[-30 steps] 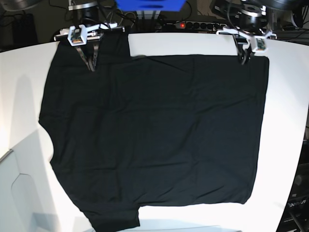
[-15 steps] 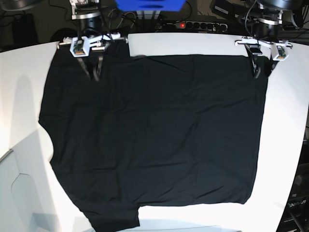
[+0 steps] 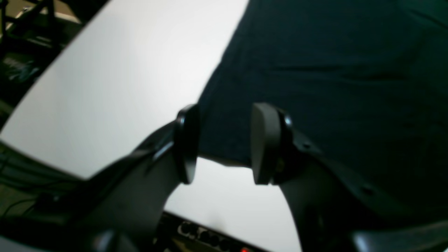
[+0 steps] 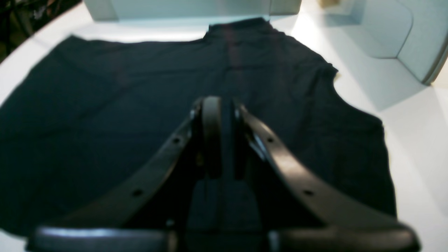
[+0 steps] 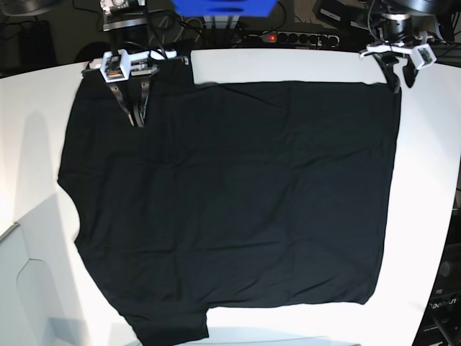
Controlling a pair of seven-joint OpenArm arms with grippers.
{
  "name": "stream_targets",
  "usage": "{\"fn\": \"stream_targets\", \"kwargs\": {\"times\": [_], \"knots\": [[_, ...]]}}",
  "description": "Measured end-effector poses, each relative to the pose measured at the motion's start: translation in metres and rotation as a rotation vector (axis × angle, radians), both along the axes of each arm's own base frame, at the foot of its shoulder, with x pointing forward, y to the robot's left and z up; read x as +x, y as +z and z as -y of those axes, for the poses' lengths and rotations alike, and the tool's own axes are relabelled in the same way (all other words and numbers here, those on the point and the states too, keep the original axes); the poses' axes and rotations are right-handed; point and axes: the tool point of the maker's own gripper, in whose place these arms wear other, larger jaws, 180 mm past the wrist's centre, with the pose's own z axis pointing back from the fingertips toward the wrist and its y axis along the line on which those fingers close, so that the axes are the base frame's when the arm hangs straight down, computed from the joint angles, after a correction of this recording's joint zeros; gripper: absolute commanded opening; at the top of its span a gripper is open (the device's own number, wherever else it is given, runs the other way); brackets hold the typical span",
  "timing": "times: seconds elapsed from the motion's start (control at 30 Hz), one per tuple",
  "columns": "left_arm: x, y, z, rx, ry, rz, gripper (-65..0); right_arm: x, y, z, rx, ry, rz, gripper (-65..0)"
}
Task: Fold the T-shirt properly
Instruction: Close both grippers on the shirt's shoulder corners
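Lying flat: T-shirt (image 5: 230, 209), black, spread over most of the white table (image 5: 288, 66); plain side up, no print or tag in sight.
Writing: part of a word, "Open...", on a dark box (image 5: 441, 306) at the base view's lower right edge; too small to read further. White marks on a strip (image 3: 206, 238) below the table edge in the left wrist view, blurred, unreadable.
Left fingers (image 3: 224, 143): apart, nothing between them. Hanging over the shirt's far corner; cloth edge and bare table both show in the gap.
Right fingers (image 4: 222, 136): nearly together, a narrow slit left; cannot tell whether any cloth is caught. Poised above the shirt near its far edge.
Base view only: both grippers at once, left (image 5: 400, 76) at the shirt's far right corner, right (image 5: 135, 112) over the far left part; red light on a power strip (image 5: 288, 37) behind the table.
Right wrist view: pale grey box (image 4: 409, 35) past the shirt's far side.
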Motion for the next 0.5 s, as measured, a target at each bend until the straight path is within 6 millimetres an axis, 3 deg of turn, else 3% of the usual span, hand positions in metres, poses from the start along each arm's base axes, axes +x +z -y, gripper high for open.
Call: {"fn": "stream_targets", "kwargs": {"times": [0.2,0.27,0.37,0.5], "knots": [[0.012,0.020,-0.023,0.003,0.054,0.093,-40.7,-0.009,-0.026,0.013,-0.037,-0.025,-0.136,-47.7],[0.020,0.017,-0.029,0.000,0.041,0.051,-39.8,-0.009,-0.032,0.018,-0.048,-0.032,-0.172,-44.1],[0.031,0.006,-0.031,-0.035,0.036,-0.016,-31.2,-0.009,-0.036,0.030,-0.074,-0.058,-0.189,-38.5],[0.039,0.008,-0.058,-0.044,0.122,-0.012,-19.1,-0.006,-0.035,0.051,-0.113,-0.104,-0.186,-36.4]]}}
